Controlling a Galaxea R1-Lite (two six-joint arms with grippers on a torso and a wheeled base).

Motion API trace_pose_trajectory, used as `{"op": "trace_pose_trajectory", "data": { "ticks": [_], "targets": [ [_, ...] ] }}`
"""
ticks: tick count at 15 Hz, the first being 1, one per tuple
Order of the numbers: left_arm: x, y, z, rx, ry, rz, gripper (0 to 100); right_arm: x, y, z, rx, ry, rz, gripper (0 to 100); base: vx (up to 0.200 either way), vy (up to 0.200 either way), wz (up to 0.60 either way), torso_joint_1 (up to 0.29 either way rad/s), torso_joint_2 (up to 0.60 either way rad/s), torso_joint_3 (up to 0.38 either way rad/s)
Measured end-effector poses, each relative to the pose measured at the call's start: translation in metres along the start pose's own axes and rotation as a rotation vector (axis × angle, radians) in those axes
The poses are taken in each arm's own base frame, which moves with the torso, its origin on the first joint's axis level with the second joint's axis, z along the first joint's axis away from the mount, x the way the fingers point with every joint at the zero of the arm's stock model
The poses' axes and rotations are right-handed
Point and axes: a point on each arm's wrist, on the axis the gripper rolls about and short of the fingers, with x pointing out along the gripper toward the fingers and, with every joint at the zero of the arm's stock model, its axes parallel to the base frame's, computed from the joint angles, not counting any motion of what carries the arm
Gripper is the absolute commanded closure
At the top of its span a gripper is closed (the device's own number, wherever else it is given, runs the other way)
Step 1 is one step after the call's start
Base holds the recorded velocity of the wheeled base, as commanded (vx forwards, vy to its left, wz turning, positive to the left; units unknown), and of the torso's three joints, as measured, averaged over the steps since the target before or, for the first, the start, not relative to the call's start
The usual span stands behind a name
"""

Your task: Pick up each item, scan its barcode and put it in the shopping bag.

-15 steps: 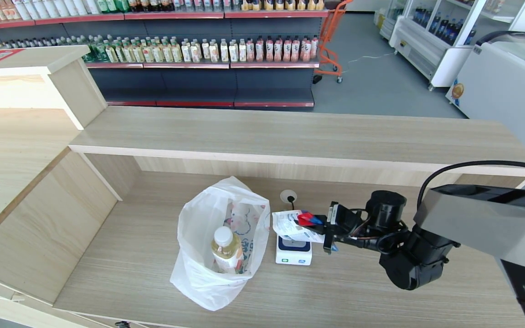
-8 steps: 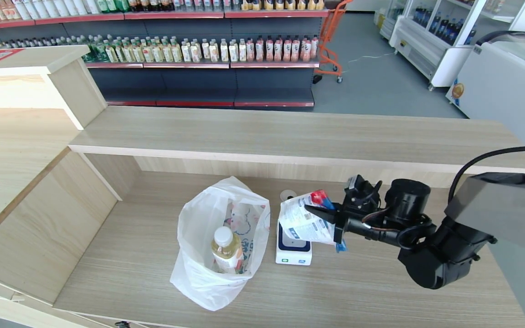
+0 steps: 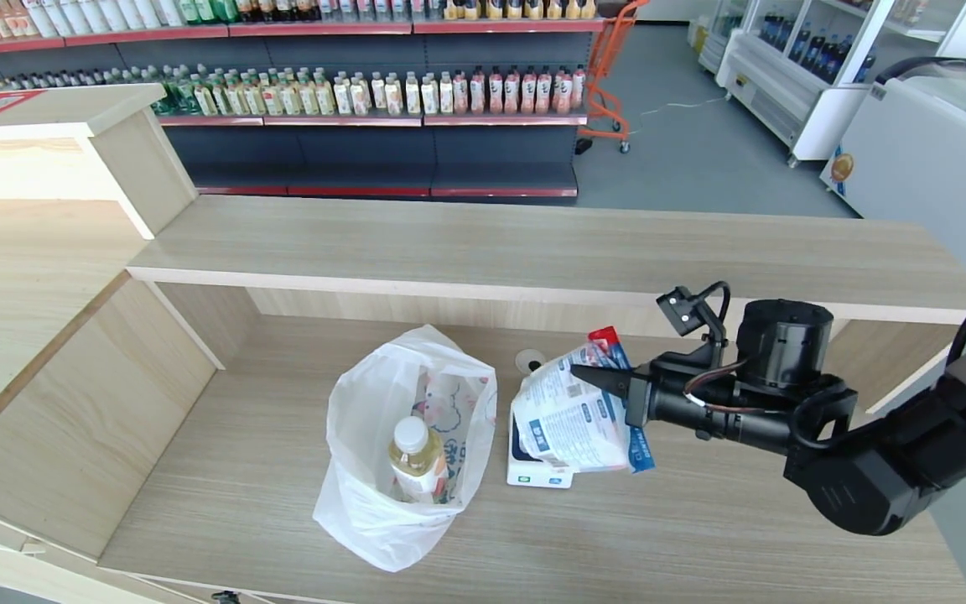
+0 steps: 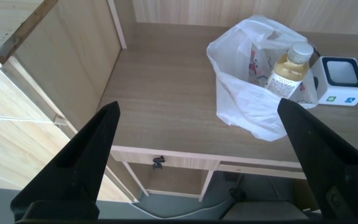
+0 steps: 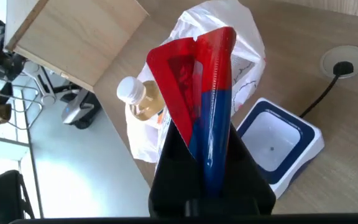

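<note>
Since my left claw [image 4: 199,106] hangs spread and idle off the near left corner of the counter [image 3: 282,520], this step belongs to the right arm alone. Nearest on the counter, the bag [image 3: 366,436] stands by the near edge, mouth agape, with a bottle [image 3: 412,449] upright inside. Just beside it, on its right, sits the scanner [image 3: 533,480]. My right claw [image 3: 590,377] pinches the pouch [image 3: 571,419] by its red-and-blue edge and holds it in the air above the scanner, slanted, covering most of the window.

I judge the scan to be over, with the drop into the bag to follow. The pouch is limp and dangles from one edge, so I would keep the pinch firm. I would carry it left, high enough to clear the bag's rim, and release over the gap beside the bottle, not onto its cap.

I cannot see the pouch's underside, so I cannot tell whether a barcode faces the scanner, and the print on top is too small to read. Folds of the bag hide its floor and whatever lies behind the bottle. Farther back, the cable port [image 3: 531,362] is in view near the counter's far edge.
</note>
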Motion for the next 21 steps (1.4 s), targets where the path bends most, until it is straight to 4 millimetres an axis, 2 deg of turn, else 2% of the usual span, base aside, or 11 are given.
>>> {"op": "trace_pose_trajectory", "data": {
  "ticks": [3, 6, 9, 15, 21],
  "targets": [
    [0.0, 0.0, 0.0, 0.0, 0.0, 0.0, 0, 0.039, -0.003, -0.001, 0.037, -0.033, -0.034, 100, 0.0, 0.0, 0.0, 0.0, 0.0, 0.0],
    [0.0, 0.0, 0.0, 0.0, 0.0, 0.0, 0, 0.078, -0.006, -0.015, 0.07, -0.005, -0.022, 100, 0.0, 0.0, 0.0, 0.0, 0.0, 0.0],
    [0.0, 0.0, 0.0, 0.0, 0.0, 0.0, 0, 0.109, -0.008, -0.027, 0.054, 0.02, 0.002, 100, 0.0, 0.0, 0.0, 0.0, 0.0, 0.0],
    [0.0, 0.0, 0.0, 0.0, 0.0, 0.0, 0, 0.16, -0.02, -0.047, -0.114, 0.034, 0.039, 100, 0.0, 0.0, 0.0, 0.0, 0.0, 0.0],
    [0.0, 0.0, 0.0, 0.0, 0.001, 0.0, 0, 0.187, -0.016, -0.06, -0.153, 0.033, 0.071, 100, 0.0, 0.0, 0.0, 0.0, 0.0, 0.0]
  ]
}}
